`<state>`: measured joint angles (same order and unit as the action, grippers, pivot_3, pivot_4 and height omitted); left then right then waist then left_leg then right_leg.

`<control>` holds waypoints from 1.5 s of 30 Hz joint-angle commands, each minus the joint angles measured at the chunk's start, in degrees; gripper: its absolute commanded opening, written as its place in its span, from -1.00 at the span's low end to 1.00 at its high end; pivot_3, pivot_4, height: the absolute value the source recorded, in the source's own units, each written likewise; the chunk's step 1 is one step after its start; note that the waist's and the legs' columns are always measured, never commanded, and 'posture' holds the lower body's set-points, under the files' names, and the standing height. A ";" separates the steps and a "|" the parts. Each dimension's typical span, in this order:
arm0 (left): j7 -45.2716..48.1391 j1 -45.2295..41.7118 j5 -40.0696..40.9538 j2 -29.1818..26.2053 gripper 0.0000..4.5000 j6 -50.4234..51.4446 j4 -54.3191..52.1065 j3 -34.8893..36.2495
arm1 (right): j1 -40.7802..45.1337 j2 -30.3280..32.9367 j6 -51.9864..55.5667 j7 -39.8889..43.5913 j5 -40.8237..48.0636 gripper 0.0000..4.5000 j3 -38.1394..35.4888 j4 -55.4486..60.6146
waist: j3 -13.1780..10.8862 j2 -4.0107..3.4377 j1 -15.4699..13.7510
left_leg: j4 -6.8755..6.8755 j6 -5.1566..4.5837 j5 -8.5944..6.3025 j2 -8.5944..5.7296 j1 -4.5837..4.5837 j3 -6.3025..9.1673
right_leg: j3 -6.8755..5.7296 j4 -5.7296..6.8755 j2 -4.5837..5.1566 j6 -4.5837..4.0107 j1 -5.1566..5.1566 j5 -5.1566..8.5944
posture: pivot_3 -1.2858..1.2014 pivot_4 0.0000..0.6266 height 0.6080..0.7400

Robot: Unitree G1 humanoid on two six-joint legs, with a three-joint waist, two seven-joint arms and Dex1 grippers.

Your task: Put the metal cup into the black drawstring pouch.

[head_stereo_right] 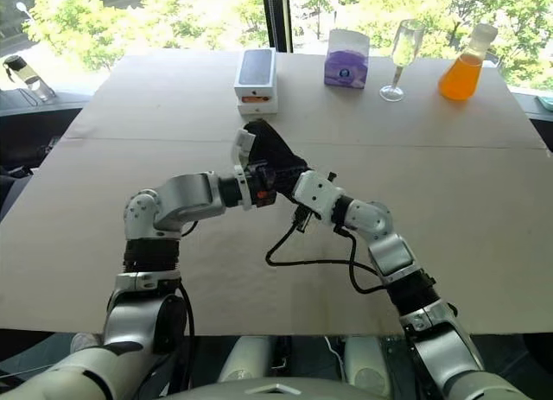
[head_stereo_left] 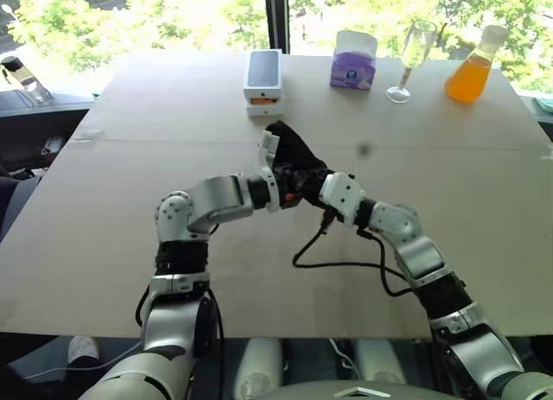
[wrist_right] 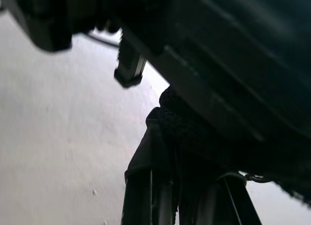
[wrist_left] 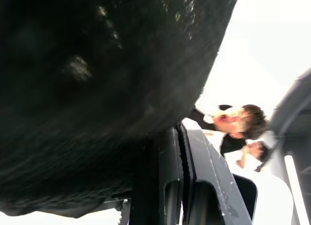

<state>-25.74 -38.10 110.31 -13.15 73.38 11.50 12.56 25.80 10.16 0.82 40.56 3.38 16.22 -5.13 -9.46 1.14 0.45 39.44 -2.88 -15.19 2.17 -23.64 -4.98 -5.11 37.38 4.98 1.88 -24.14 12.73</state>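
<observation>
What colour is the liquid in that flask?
Orange, in the flask; clearest in the left eye view.

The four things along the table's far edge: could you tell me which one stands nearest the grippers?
The white phone box; the tissue pack, glass and orange flask stand farther right.

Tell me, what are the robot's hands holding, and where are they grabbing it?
Both grippers, left and right, hold the black pouch up off the table, pinching its lower part from opposite sides.
</observation>
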 commanded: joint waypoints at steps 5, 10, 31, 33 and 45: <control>-0.29 -1.74 2.69 7.40 -1.00 1.04 -2.35 0.36 | 1.42 -0.01 1.98 5.62 0.13 -0.98 4.88 1.09 | 0.00 0.00 -0.28 | 0.00 -0.01 0.00 -0.03 -0.02 0.04 | -0.05 -0.07 0.02 0.01 0.04 0.00 | 0.03 -0.52 0.96; -4.33 -2.75 2.69 9.41 -1.00 -0.77 -1.30 4.47 | 0.10 3.68 0.92 8.52 -3.84 -0.98 7.61 1.56 | 0.00 0.00 -0.13 | -0.01 -0.01 0.00 -0.01 -0.02 0.06 | -0.06 -0.06 0.00 0.00 0.04 0.00 | 0.03 -0.52 0.96; -5.09 -5.49 2.69 -2.03 -1.00 2.18 6.68 2.54 | -1.45 8.91 13.01 9.08 0.57 0.12 2.57 9.47 | -0.01 0.01 -1.24 | -0.03 0.00 0.00 -0.02 -0.07 0.17 | -0.19 -0.18 -0.01 0.01 0.07 0.00 | 0.03 -0.52 0.96; -4.18 -5.23 2.69 -2.90 -1.00 2.68 7.52 2.50 | -2.57 9.11 15.69 7.97 2.45 0.12 0.40 12.59 | -0.01 0.01 -1.26 | -0.02 0.00 0.00 -0.03 -0.08 0.20 | -0.22 -0.21 0.00 0.01 0.09 0.00 | 0.03 -0.52 0.96; 1.04 -6.94 2.69 -6.59 -1.00 2.78 13.12 1.01 | -8.92 10.18 25.12 1.62 7.95 0.12 -5.69 24.26 | -0.01 0.00 -1.19 | -0.08 0.00 0.00 -0.04 -0.07 0.30 | -0.33 -0.33 -0.01 0.01 0.21 0.00 | 0.03 -0.52 0.96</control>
<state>-26.08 -43.14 111.55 -19.46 75.71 25.07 13.17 16.93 20.77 26.17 43.43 10.66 10.94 16.39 -9.46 1.14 -0.74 39.36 -2.88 -15.19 2.13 -23.71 -4.67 -5.44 37.05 4.98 1.89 -23.93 12.73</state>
